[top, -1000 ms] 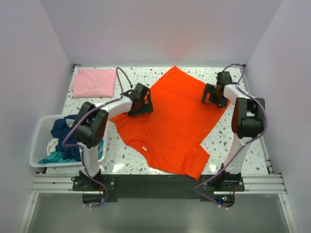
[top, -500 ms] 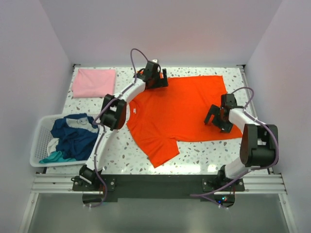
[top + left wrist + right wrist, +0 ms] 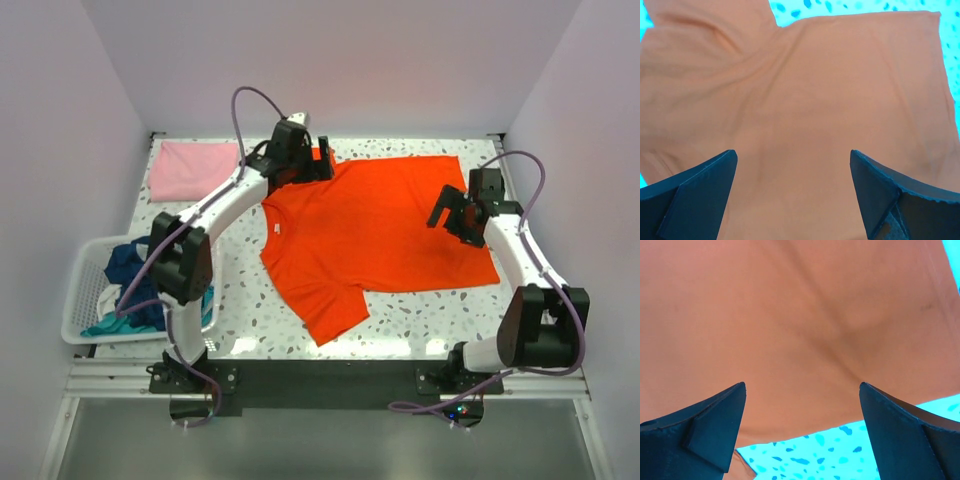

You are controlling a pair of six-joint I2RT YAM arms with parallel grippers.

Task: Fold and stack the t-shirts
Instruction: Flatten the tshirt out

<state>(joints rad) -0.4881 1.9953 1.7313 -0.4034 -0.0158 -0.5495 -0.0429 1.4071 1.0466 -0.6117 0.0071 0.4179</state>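
Note:
The bright orange-red t-shirt (image 3: 375, 235) lies spread flat on the speckled table, collar to the left, one sleeve at the near left. My left gripper (image 3: 318, 168) is open above its far left sleeve; the left wrist view shows orange cloth (image 3: 800, 100) between its wide-apart fingers. My right gripper (image 3: 452, 218) is open above the shirt's right part; the right wrist view shows cloth (image 3: 790, 315) and its hem edge. A pale pink t-shirt (image 3: 192, 170) lies folded at the far left. Dark blue and teal shirts (image 3: 135, 275) sit in the basket.
A white slatted plastic basket (image 3: 80, 290) stands at the table's left edge. White walls close in the table on three sides. Bare speckled table (image 3: 420, 320) shows in front of the orange shirt.
The orange shirt was turned and spread out a second ago and now lies still. My left gripper has risen at the far sleeve. My right gripper has moved up toward the back.

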